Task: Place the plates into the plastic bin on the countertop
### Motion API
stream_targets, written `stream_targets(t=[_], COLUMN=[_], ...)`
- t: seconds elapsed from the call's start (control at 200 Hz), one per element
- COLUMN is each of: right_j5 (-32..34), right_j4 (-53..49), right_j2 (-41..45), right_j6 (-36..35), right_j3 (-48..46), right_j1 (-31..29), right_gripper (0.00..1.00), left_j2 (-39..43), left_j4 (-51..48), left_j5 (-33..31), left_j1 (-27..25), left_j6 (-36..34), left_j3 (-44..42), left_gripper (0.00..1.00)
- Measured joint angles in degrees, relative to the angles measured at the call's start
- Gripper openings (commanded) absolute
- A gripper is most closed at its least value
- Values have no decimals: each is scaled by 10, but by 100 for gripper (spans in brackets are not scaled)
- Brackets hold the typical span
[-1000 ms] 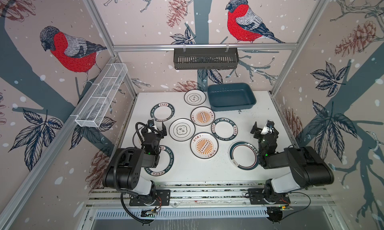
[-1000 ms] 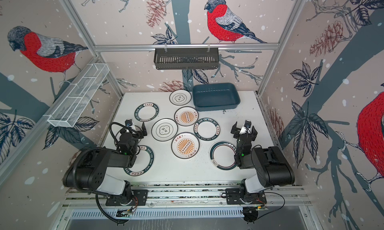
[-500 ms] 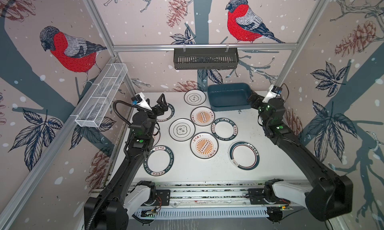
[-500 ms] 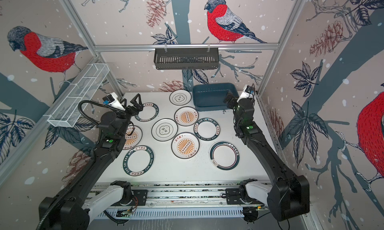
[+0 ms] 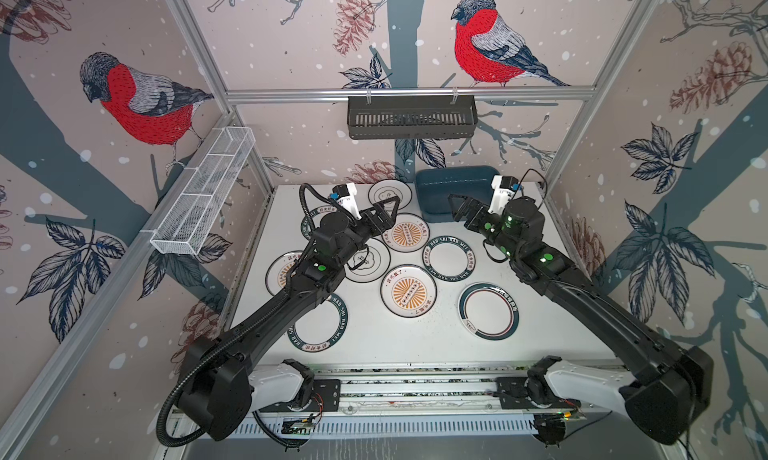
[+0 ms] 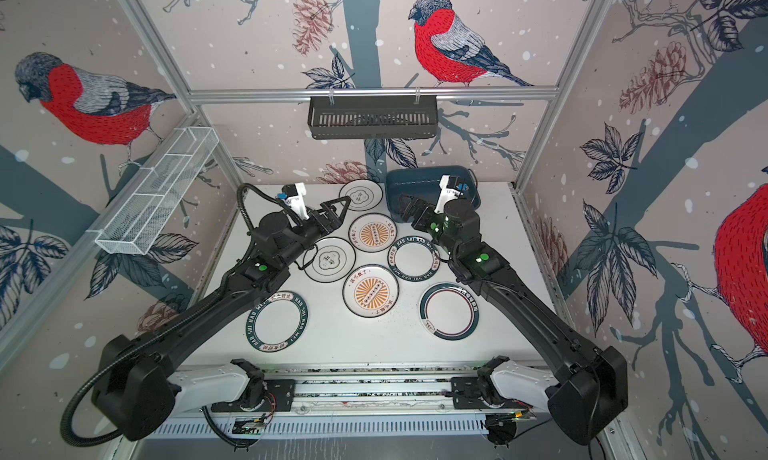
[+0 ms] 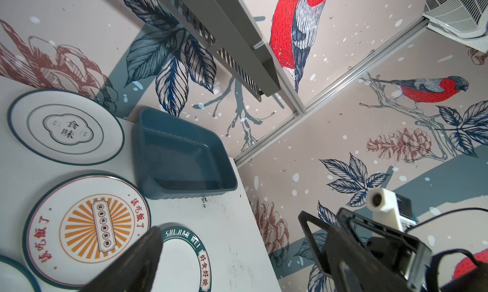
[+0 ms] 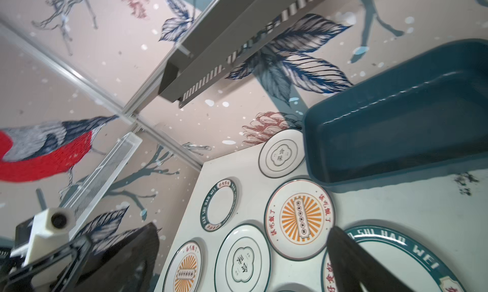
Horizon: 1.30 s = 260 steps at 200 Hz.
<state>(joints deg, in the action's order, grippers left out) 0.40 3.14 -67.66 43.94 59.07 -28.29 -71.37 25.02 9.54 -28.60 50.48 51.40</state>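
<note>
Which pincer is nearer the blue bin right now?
Right. The right pincer hovers open at the front wall of the blue bin, overlapping it in both top views. The left pincer, also open, is off to one side, above the plates.

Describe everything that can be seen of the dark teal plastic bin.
The plastic bin is a dark teal, shallow rectangular tray of smooth-looking plastic with sloped walls and rounded corners. It is empty and sits flat on the white countertop, at its far edge by the back wall. A cloud-emblem plate lies close beside it.
</note>
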Motion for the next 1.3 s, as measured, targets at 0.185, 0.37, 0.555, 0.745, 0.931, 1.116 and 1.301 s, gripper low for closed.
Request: stream_targets(t=[0.185,0.37,0.555,0.745,0.931,1.116,1.301], right_j5=[-44,1,19,-1,-59,-90,-112], right_j4=[19,-17,-108,-168,-191,-210,-252], right_j2=[-3,-9,-3,47,115,140,140], right_j6=[47,72,70,56,55,54,38], right_j3=[-37,-54,-81,-169,-272,-326,-338], right_j1=[49,105,180,257,305,325,331], right_gripper=[100,100,100,100,100,100,100], left_j2=[-30,-123,-246,-361,-475,-531,-532], left_j4=[37,-3,-127,-290,-476,-590,-619], left_j5=[54,85,166,202,197,198,200], left_j1=[16,25,5,-43,-100,-124,-124], left_j6=[12,-2,-83,-214,-337,-400,-415], left_j3=[11,110,278,446,620,685,686], left_gripper=[96,96,96,96,96,96,96])
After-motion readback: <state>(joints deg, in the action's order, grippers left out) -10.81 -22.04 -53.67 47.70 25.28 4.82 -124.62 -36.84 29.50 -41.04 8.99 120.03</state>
